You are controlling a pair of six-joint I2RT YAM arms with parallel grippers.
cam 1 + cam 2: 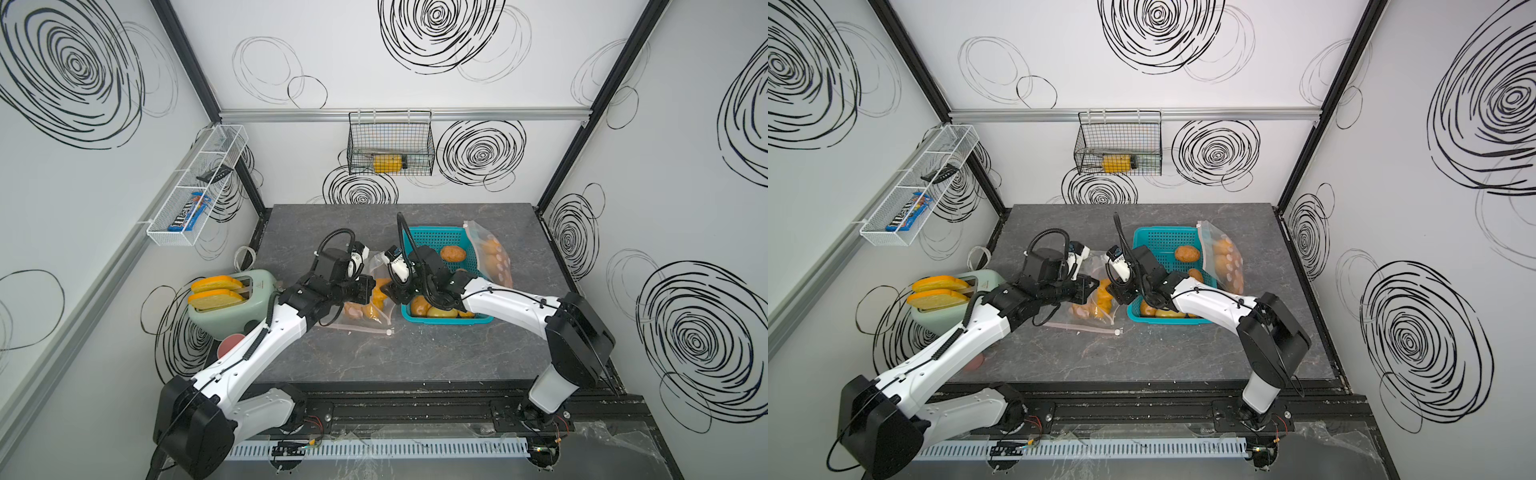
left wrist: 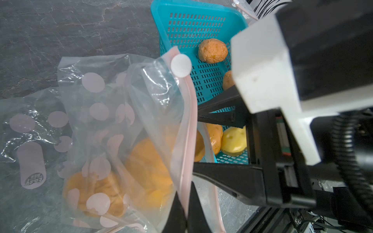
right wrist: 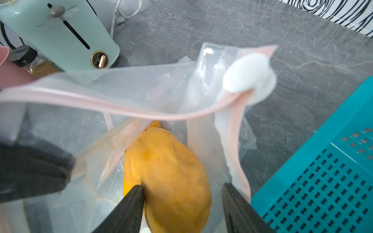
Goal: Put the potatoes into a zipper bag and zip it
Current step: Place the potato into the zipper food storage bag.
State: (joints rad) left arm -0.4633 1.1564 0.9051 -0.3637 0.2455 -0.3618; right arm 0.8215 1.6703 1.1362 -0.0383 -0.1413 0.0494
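And the left gripper [image 2: 185, 191] is pinching the pink rim of the zipper bag [image 2: 141, 90], which is lying just beside the teal basket [image 1: 432, 239] with its mouth lifted toward it. The right gripper [image 3: 182, 186] is hanging in that mouth, jaws standing apart on either side of a potato [image 3: 167, 161] already inside the bag. More potatoes [image 1: 452, 253] are sitting in the basket.

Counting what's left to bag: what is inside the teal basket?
At least four potatoes, one paler yellow. The right arm covers the middle of the basket, so more may hide there.
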